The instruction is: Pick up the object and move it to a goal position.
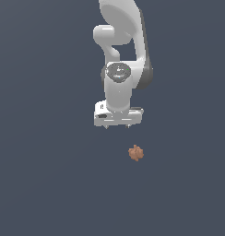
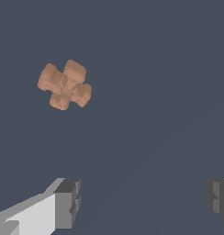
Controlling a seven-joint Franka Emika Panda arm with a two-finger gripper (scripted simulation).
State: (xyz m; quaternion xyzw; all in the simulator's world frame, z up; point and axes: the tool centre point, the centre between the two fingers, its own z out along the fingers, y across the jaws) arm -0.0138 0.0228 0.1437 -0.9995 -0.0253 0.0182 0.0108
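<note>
A: Exterior view first. White arm (image 1: 123, 50) hangs down from the top of the picture, wrist vertical, gripper (image 1: 118, 125) pointing straight at the floor. Only short stubs of the fingers show under the hand.

B: And the object (image 1: 136, 152)?

A: Small orange-brown lump, knobby, lying alone on the dark grey floor (image 1: 45, 184). It sits below the gripper and a little toward the exterior view's right. Clear gap between them, no contact. Nothing marks a goal that I can see.

B: So not lined up.

A: Not quite, in my reading. The hand looks parked above and off to one side, as for an approach. It would need a sideways shift before dropping.

B: Wrist view?

A: Two fingertips at the lower edge, one light grey with a dark pad (image 2: 67, 203), the other only a dark pad (image 2: 218, 200) at the far edge. Set wide apart, bare floor between them, nothing held.

B: Makes sense for that shape.

A: Yes, wide jaws give room for an irregular blob. The lump itself shows as four or five rounded knobs joined in a cross, well away from the line between the pads.

B: Risk?

A: Small and lumpy; I would guess it could roll or pop out if pinched on a knob.
</note>
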